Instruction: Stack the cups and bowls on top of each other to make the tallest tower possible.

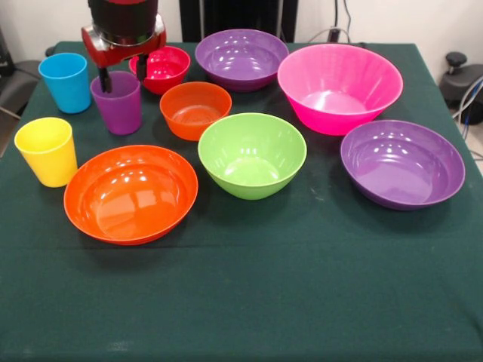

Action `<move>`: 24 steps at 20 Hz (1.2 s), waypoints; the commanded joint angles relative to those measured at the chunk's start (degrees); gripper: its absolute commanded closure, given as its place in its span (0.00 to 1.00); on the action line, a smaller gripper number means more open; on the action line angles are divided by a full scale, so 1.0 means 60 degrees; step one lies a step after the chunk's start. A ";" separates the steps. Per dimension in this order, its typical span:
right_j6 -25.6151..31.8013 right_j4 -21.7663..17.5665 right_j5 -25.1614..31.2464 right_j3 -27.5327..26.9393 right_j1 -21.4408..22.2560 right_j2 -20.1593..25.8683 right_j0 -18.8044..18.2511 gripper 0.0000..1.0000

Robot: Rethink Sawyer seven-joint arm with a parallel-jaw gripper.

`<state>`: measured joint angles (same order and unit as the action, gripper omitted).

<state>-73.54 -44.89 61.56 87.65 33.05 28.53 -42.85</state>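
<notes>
Green-clothed table (249, 302), nothing stacked yet. Gripper (122, 78) open, astride far rim of purple cup (118, 103), one finger inside, one outside; probably poised to pinch wall for lift. Cup upright, glossy, tapered, far left between blue cup (66, 81) and small orange bowl (195, 110).

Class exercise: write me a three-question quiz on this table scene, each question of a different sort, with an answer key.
1. True or false: some glossy plastic bowls are already stacked.
2. Which tapered plastic cup is the red and black gripper directly over? A) blue cup B) purple cup C) yellow cup
3. Fill in: the biggest bowl, near the table's far edge, is the ____ bowl.

Key:
1. False: all seven stand apart on the green tablecloth.
2. B; one fingertip is at its rim.
3. Pink.
</notes>
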 commanded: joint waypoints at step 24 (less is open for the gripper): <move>0.1230 -0.0269 0.0138 -0.0186 0.0063 -0.0112 0.0323 0.00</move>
<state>-73.54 -44.89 61.57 84.75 33.04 28.53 -42.00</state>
